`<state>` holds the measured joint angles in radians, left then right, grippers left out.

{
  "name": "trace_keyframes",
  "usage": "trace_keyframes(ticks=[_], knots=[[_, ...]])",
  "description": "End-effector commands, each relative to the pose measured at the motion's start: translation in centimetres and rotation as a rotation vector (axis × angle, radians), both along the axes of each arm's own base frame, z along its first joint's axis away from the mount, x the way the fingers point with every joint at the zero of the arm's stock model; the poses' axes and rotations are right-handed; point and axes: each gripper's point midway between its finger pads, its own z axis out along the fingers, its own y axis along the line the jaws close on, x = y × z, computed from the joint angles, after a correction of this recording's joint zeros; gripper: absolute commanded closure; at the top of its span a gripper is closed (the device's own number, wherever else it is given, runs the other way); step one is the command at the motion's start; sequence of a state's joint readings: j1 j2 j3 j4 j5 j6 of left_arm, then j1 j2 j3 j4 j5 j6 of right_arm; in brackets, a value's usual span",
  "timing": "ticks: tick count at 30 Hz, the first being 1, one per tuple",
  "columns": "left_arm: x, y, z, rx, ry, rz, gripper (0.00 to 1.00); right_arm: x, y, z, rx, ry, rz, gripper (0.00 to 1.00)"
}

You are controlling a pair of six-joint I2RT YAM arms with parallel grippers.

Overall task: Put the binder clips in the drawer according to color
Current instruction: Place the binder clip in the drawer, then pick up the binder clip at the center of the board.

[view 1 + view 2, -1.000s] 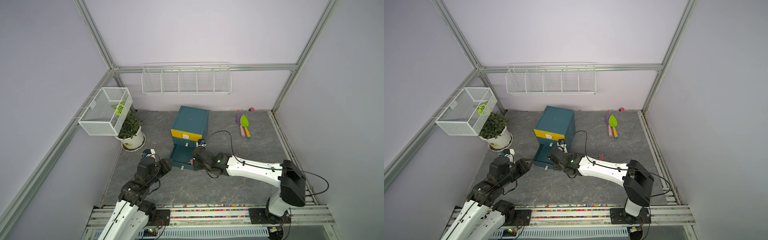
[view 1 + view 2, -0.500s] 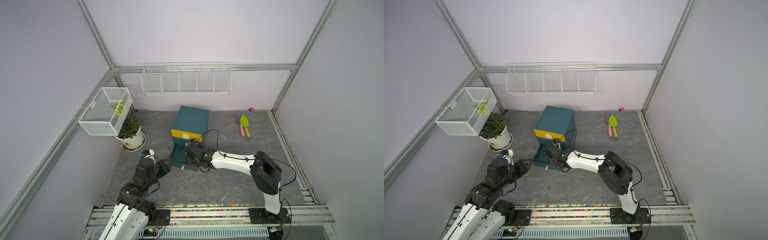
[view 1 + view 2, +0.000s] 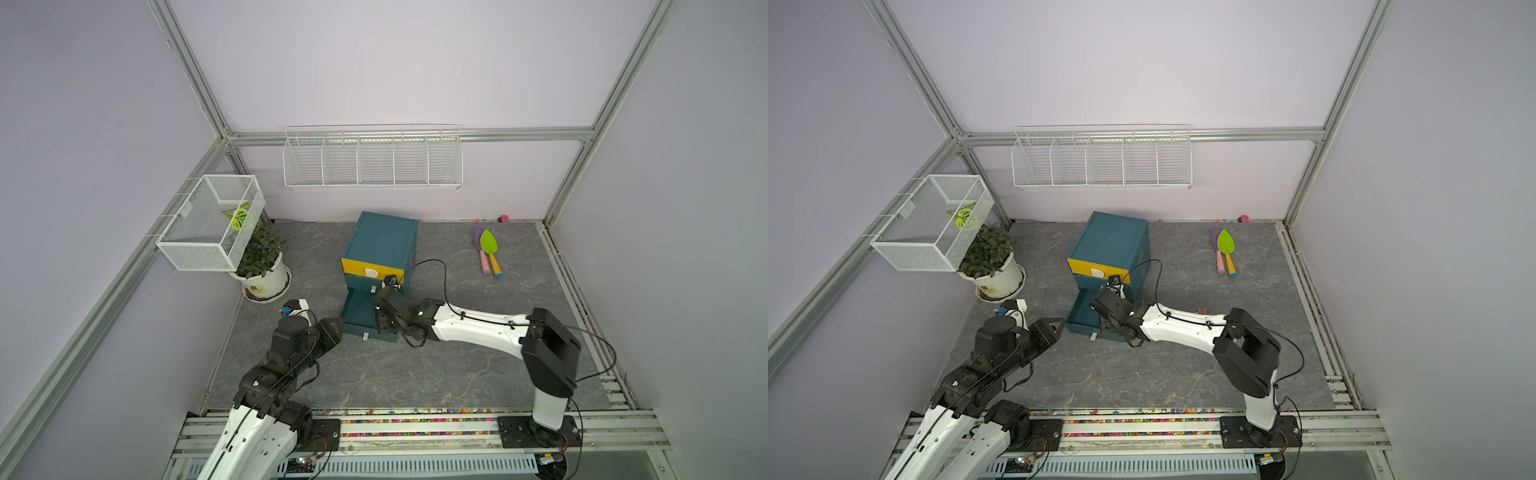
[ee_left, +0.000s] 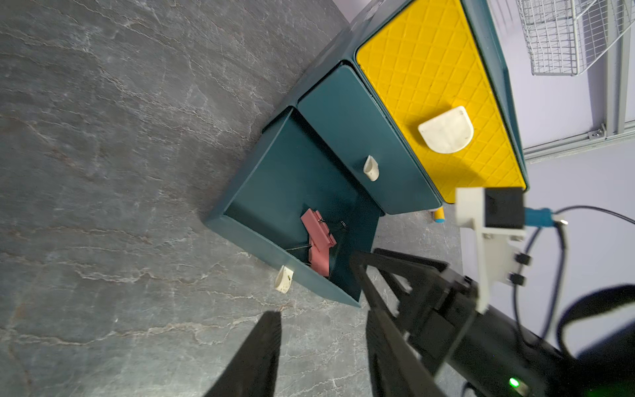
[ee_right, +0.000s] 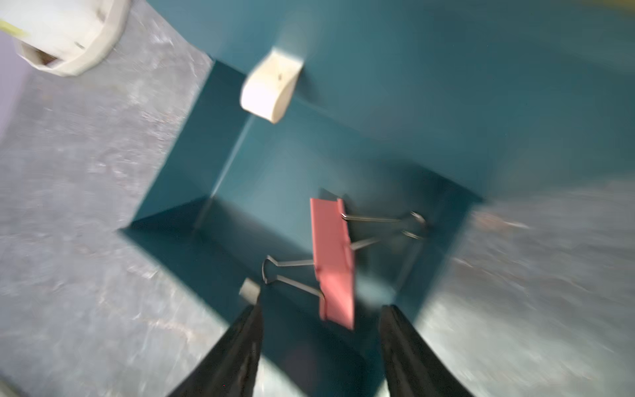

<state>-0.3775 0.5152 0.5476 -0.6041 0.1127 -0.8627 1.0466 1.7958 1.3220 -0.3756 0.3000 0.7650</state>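
The floor was a grey, marble-veined mat, boxed in by pale lilac walls and aluminium posts. A long white wire shelf hung on the far wall. A wire basket jutted from the left wall above a potted plant. Two toy shovels lay side by side at the far right of the mat, and a small pink object sat against the far wall beyond them. A metal rail ran along the near edge and carried both arm bases.

Near the middle stood the teal cabinet. Its yellow top drawer and the middle one were shut, and the bottom drawer was pulled out toward the near side. Two pink binder clips lay inside it toward its right side, touching or overlapping each other. The right gripper hung over that drawer with its jaws spread. One clip showed between them, though in the blurred wrist view neither finger seemed to touch it. The left gripper sat well above the mat just near-left of the drawer's front, its jaws apart with nothing between them.
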Motion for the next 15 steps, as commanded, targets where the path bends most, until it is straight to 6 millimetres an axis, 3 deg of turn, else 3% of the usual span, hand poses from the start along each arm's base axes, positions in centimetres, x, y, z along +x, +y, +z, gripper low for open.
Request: trace_keyframes(ticks=[1,6,10,13,15], knots=[[0.1,-0.1,0.4,-0.011,-0.002,0.002,0.54,0.7,-5.0,2.2,-0.059,-0.071,-0.081,0.4],[0.1,-0.1,0.9,-0.019,-0.011,-0.001,0.54,0.8,-15.0,0.3,-0.125,0.054,-0.2,0.4],[0.2,-0.2,1.1,-0.021,-0.017,-0.003,0.54,-0.9,-22.2,-2.6,-0.164,0.222,-0.272,0.4],[0.3,-0.3,1.2,-0.025,-0.021,-0.007,0.54,-2.2,-25.3,-4.4,-0.195,0.334,-0.304,0.39],[0.4,-0.4,1.3,-0.026,-0.021,-0.009,0.54,-2.4,-26.0,-5.2,-0.177,0.377,-0.309,0.39]])
